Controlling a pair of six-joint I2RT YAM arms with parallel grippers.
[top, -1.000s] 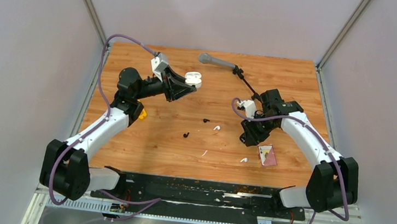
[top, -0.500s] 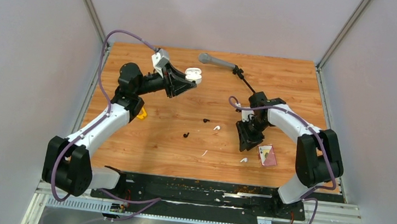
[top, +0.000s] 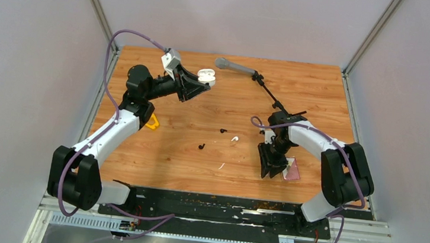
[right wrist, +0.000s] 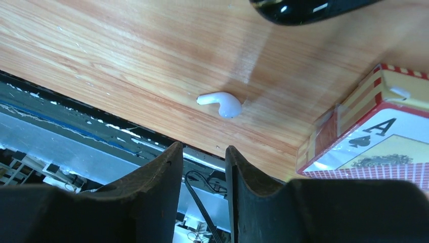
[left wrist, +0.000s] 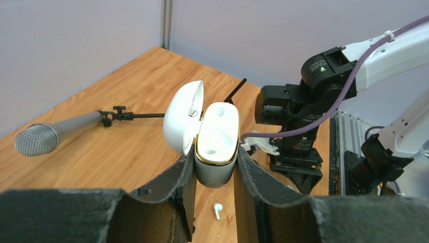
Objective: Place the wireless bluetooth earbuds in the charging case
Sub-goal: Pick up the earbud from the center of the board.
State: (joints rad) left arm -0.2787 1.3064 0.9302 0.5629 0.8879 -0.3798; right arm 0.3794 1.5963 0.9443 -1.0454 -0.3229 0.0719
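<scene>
The left tool (left wrist: 216, 161) pinched the open charging case (left wrist: 217, 136) aloft. The right tool (right wrist: 201, 157), narrowly spread and empty, hung over a white earbud (right wrist: 222, 104) on the table (right wrist: 126, 50) beside a card box (right wrist: 374, 136). It looked tiny, light and slick to me; best pinched across its bulb.

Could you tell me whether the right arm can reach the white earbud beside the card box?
Probably yes: the right claw hovers close by the white earbud, jaws parted and empty; the playing-card box lies beside it, not covering it.
</scene>
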